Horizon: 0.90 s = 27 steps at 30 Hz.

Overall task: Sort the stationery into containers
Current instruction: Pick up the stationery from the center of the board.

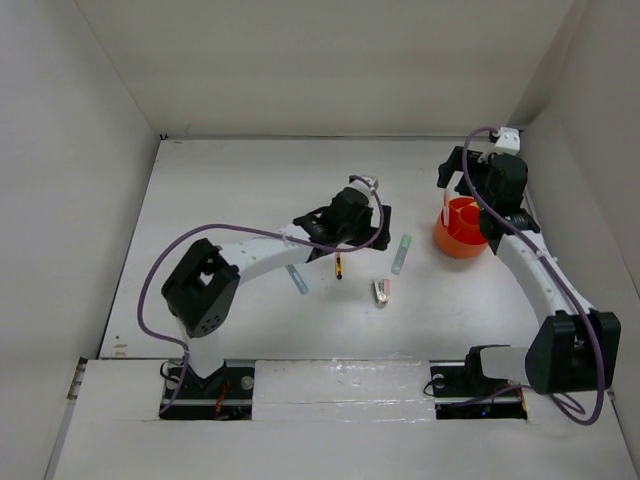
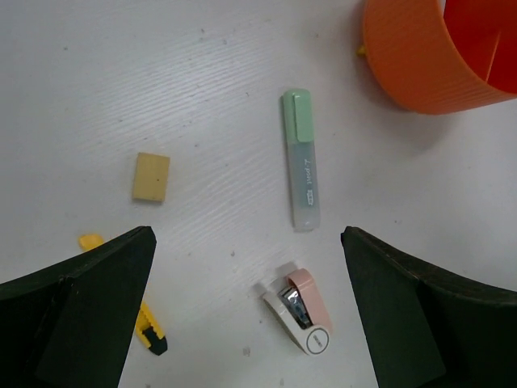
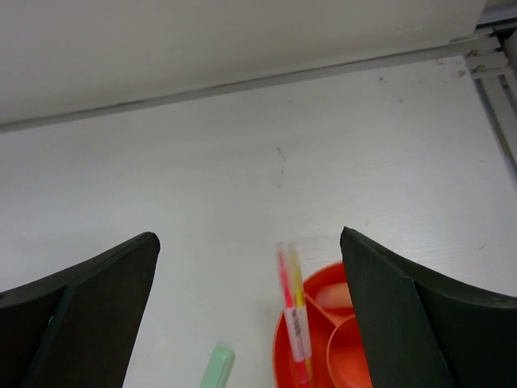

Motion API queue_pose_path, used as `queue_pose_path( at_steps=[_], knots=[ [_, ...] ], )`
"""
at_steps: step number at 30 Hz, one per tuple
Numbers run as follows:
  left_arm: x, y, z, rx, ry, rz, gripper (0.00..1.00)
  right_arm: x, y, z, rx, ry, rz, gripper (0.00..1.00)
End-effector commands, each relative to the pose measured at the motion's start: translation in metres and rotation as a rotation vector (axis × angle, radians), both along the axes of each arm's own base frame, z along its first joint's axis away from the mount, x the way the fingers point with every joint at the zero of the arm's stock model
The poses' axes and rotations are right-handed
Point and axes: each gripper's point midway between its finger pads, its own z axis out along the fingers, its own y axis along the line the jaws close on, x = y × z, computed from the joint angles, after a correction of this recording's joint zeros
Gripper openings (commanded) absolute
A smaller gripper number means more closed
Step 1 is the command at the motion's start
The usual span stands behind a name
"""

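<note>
Two grippers open, nothing held.
We have the left gripper (image 2: 248, 236) spread wide above the green marker (image 2: 302, 158), which lies flat just left of the orange tub (image 2: 412, 73), with the grey-pink piece (image 2: 300, 307) nearer. The right gripper (image 3: 248, 238) gapes over the tub, a red-yellow pen (image 3: 292, 311) inside. We judge the marker light, stiff and slick: pinch mid-barrel, across its width.

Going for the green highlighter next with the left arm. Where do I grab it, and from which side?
Take the highlighter at mid-barrel, clear of the cap, coming straight down with the open left gripper. It lies flat with nothing along either long side, and the jaws line up across its narrow width. Avoid the clear end, because the pink stapler lies close there.
</note>
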Motion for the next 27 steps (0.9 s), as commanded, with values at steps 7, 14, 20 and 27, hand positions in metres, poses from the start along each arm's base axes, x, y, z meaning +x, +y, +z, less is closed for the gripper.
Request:
queue_pose_path(
  at_steps=[7, 14, 20, 27],
  knots=[
    [-0.012, -0.047, -0.022, 0.246, -0.018, -0.117, 1.0, -0.053, 0.015, 0.022, -0.002, 0.037, 0.051, 1.0],
    [-0.006, -0.063, -0.056, 0.347, 0.024, -0.152, 0.97, -0.064, 0.025, 0.029, 0.013, 0.013, 0.114, 1.0],
    [-0.005, -0.072, -0.075, 0.393, 0.028, -0.149, 0.95, -0.067, 0.03, 0.027, 0.011, 0.012, 0.146, 0.99],
    [-0.014, -0.085, -0.089, 0.439, 0.023, -0.127, 0.87, -0.067, 0.032, 0.027, 0.013, 0.012, 0.155, 0.98]
  ],
)
